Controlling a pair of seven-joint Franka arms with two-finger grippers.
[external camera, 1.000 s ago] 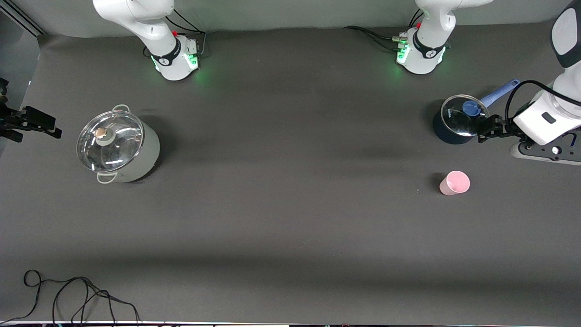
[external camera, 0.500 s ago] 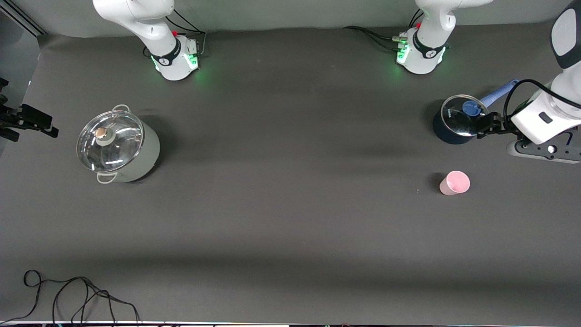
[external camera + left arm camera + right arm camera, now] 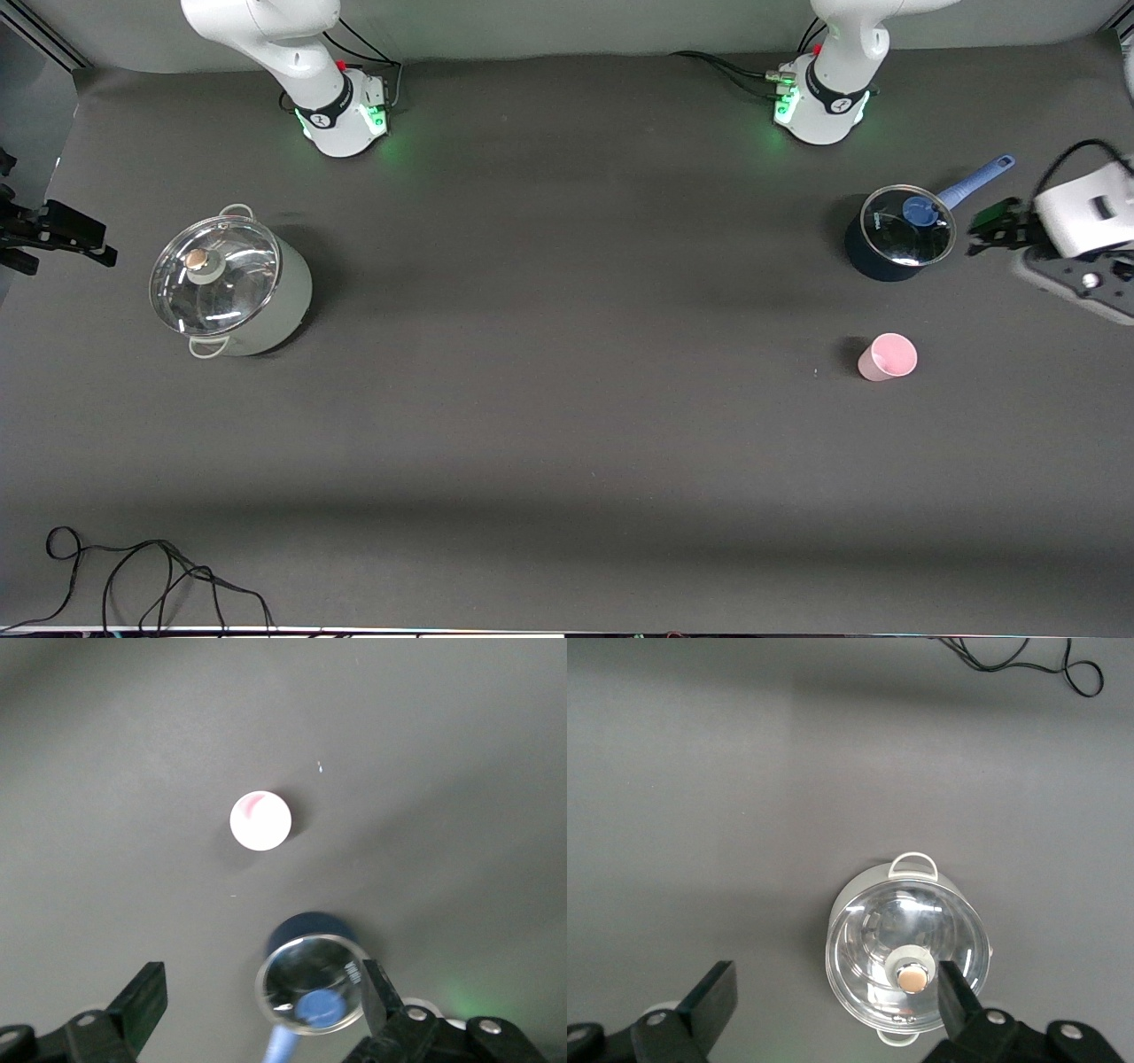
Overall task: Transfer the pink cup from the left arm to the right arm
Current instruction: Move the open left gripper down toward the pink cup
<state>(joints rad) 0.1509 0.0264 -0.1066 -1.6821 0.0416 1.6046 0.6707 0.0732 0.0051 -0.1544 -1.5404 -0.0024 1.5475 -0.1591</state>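
Note:
The pink cup [image 3: 886,357] stands upright on the dark table toward the left arm's end, nearer to the front camera than the dark blue saucepan [image 3: 895,235]. Nothing touches it. My left gripper [image 3: 990,229] hangs open and empty in the air by the saucepan's handle, at the table's end. In the left wrist view the pink cup [image 3: 260,820] shows from above, well clear of the left gripper [image 3: 263,992]. My right gripper [image 3: 93,244] waits open and empty at the right arm's end; in the right wrist view the right gripper [image 3: 833,997] holds nothing.
A pale lidded stockpot [image 3: 229,285] stands toward the right arm's end, and the stockpot [image 3: 908,948] lies under the right wrist camera. The saucepan [image 3: 312,979] has a glass lid with a blue knob. A black cable [image 3: 151,576] lies at the table's front corner.
My left gripper has drawn away from over the saucepan's rim toward the left arm's end of the table. The cup, the pots and the right gripper have stayed put.

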